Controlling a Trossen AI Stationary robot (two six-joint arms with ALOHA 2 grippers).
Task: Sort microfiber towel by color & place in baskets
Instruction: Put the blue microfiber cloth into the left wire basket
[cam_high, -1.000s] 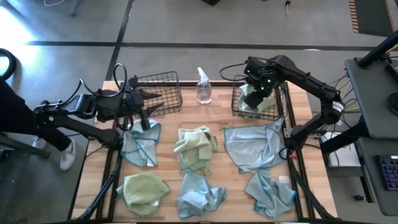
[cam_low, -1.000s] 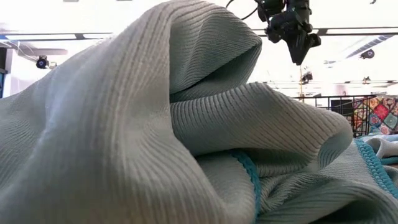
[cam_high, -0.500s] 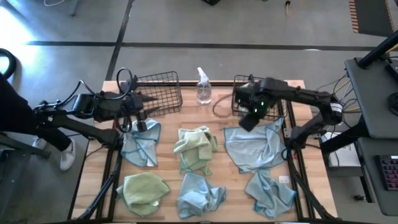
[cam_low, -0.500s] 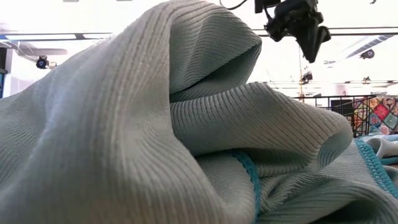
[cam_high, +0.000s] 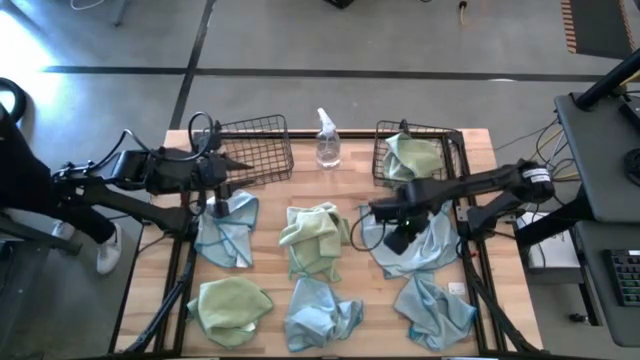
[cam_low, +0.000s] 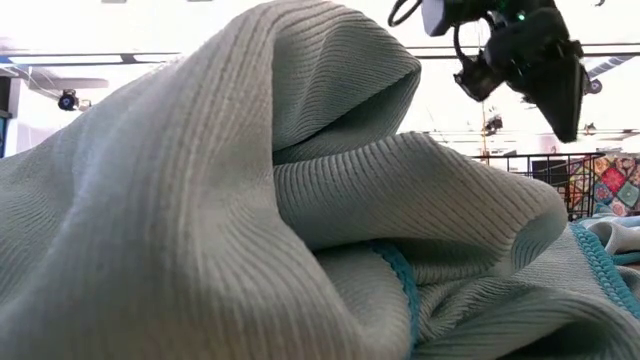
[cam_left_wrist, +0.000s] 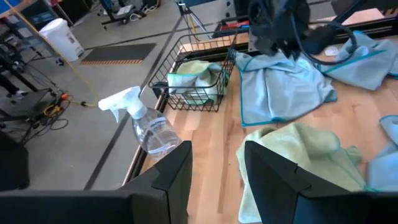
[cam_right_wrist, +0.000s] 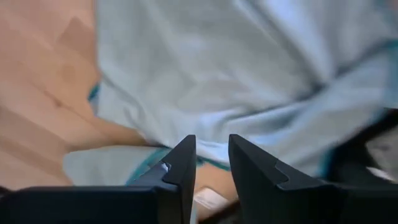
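Wooden slats of the table (cam_high: 350, 265) are carrying the loose microfiber towels: a large blue towel (cam_high: 405, 240) is lying spread on the right side, just in front of the right basket (cam_high: 440, 135), which is holding a yellow-green towel (cam_high: 412, 155). A second ago that cloth was half covered by the arm over the basket; now it is sitting in plain sight with nothing above it. The right gripper (cam_high: 378, 210) has swung out of the basket and forward, and is now hanging over the near-left part of the large blue towel, its jaws standing narrowly apart with nothing between them, as the right wrist view shows.

Further out, a crumpled yellow-green towel (cam_high: 315, 232) is lying at the table's middle, a blue one (cam_high: 322, 312) and another yellow-green one (cam_high: 230, 305) along the front edge, a blue one (cam_high: 432, 305) at the front right, and a blue one (cam_high: 226, 232) on the left. The left basket (cam_high: 255, 145) is showing no cloth. The left gripper (cam_high: 232, 165) is holding where it was, beside that basket, jaws parted and empty. A spray bottle (cam_high: 327, 140) is standing between the baskets.
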